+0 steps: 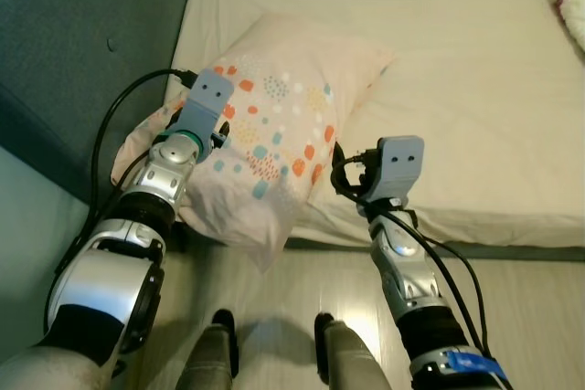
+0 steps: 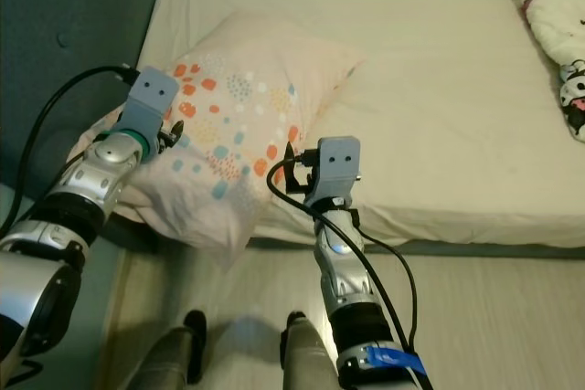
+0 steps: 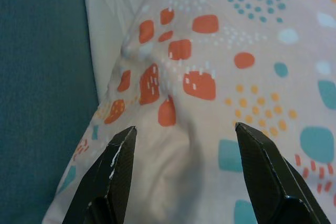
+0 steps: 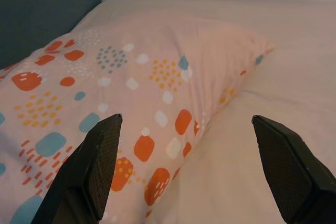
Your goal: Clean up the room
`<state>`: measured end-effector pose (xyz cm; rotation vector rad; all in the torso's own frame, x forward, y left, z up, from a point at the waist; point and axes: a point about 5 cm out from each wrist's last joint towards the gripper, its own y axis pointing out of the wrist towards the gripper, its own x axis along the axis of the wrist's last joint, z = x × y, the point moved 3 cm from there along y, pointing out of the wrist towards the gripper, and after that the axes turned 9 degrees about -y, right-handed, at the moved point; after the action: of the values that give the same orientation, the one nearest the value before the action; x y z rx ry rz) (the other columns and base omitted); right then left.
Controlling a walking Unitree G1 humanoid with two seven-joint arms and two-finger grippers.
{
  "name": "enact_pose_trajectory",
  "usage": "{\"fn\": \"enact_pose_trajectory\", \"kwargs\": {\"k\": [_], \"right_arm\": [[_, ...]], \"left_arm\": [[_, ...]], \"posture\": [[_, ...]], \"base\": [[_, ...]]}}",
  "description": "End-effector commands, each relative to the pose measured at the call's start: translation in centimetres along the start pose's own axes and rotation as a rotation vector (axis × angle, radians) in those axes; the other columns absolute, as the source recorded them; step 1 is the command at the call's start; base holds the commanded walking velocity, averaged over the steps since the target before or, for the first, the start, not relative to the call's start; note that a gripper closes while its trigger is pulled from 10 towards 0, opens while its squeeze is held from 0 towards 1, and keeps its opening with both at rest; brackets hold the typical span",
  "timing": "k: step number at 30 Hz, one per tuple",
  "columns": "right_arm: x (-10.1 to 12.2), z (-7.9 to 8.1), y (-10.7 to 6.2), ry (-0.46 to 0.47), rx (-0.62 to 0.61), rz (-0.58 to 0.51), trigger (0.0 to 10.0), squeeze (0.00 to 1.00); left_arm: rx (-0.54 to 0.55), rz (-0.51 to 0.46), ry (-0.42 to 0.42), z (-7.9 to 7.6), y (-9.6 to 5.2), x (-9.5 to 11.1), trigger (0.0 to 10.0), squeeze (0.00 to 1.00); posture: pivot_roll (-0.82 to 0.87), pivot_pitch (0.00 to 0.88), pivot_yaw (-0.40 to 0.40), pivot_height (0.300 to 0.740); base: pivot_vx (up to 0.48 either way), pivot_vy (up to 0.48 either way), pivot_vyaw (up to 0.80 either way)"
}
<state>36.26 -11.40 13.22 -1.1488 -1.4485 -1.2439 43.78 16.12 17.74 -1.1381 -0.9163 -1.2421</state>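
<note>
Pale wood floor [image 1: 512, 299] meets cream bed [image 1: 475, 89] holding spotted pillow [image 1: 274, 116].

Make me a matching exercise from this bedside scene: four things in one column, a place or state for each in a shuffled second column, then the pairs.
Things:
1. pillow
2. left hand
3. right hand
4. soft toy

Places or states:
A. open, near the pillow's edge beside the mattress
B. at the bed's far right edge
C. overhanging the bed's corner by the headboard
D. open, fingers either side of a fabric bulge

Pairs: 1-C, 2-D, 3-A, 4-B
</note>
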Motion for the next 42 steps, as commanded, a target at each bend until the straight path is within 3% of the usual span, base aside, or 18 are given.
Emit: {"fn": "enact_pose_trajectory", "kwargs": {"k": [1, 3, 5, 10, 14, 18, 19, 20, 22, 33, 42], "right_arm": [[-0.8, -0.3, -0.4, 0.020, -0.020, 0.036, 10.0, 0.00], [-0.4, -0.4, -0.3, 0.037, -0.027, 0.024, 10.0, 0.00], [1.6, -0.9, 0.1, 0.037, -0.029, -0.051, 10.0, 0.00], [4.2, -1.4, 0.6, 0.033, -0.028, -0.139, 10.0, 0.00], [8.4, -1.6, 0.2, 0.026, -0.015, -0.293, 10.0, 0.00], [10.3, -1.7, -0.2, 0.027, -0.003, -0.348, 10.0, 0.00], [10.3, -1.7, -0.2, 0.027, -0.003, -0.348, 10.0, 0.00], [11.1, -1.6, -0.2, 0.025, 0.008, -0.367, 10.0, 0.00], [11.9, -1.5, -0.3, 0.038, 0.016, -0.384, 10.0, 0.00], [12.1, -0.6, -0.4, 0.074, 0.052, -0.373, 10.0, 0.00], [12.1, -1.4, -0.1, 0.052, 0.034, -0.360, 10.0, 0.00]], "left_arm": [[-0.016, -0.007, -0.029, -0.2, 0.0, 0.1, 10.0, 0.00], [-0.026, -0.047, -0.057, -0.1, -0.1, 0.9, 10.0, 0.00], [-0.049, -0.183, -0.133, 0.2, -0.9, 2.9, 10.0, 0.00], [-0.066, -0.306, -0.188, 0.7, -2.7, 4.8, 10.0, 0.00], [-0.103, -0.463, -0.226, 1.1, -6.4, 8.0, 10.0, 0.00], [-0.129, -0.541, -0.246, 1.2, -8.8, 10.3, 10.0, 0.00], [-0.129, -0.541, -0.246, 1.2, -8.8, 10.3, 10.0, 0.00], [-0.146, -0.583, -0.226, 1.0, -10.0, 11.4, 10.0, 0.00], [-0.156, -0.612, -0.192, 0.8, -11.1, 12.2, 10.0, 0.00], [-0.151, -0.612, -0.194, 0.6, -12.0, 12.4, 10.0, 0.00], [-0.138, -0.618, -0.193, 0.7, -12.3, 12.9, 10.0, 0.00]], "posture": [[-0.06, 0.269, 0.036, 0.740], [-0.05, 0.271, 0.033, 0.740], [-0.04, 0.273, 0.026, 0.740], [-0.03, 0.262, 0.018, 0.740], [-0.01, 0.233, 0.009, 0.740], [-0.01, 0.216, 0.010, 0.740], [-0.01, 0.216, 0.010, 0.740], [0.00, 0.204, 0.009, 0.740], [-0.01, 0.192, 0.006, 0.740], [-0.02, 0.158, -0.001, 0.740], [-0.02, 0.146, 0.001, 0.740]], "base": [[0.000, 0.000, 0.00], [0.000, 0.000, 0.00], [0.000, 0.000, 0.00], [0.000, 0.000, 0.00], [0.000, 0.000, 0.00], [0.000, 0.000, 0.00], [0.000, 0.000, 0.00], [0.000, 0.000, 0.00], [0.000, 0.000, 0.00], [0.000, 0.000, 0.00], [0.181, 0.000, 0.00]]}}
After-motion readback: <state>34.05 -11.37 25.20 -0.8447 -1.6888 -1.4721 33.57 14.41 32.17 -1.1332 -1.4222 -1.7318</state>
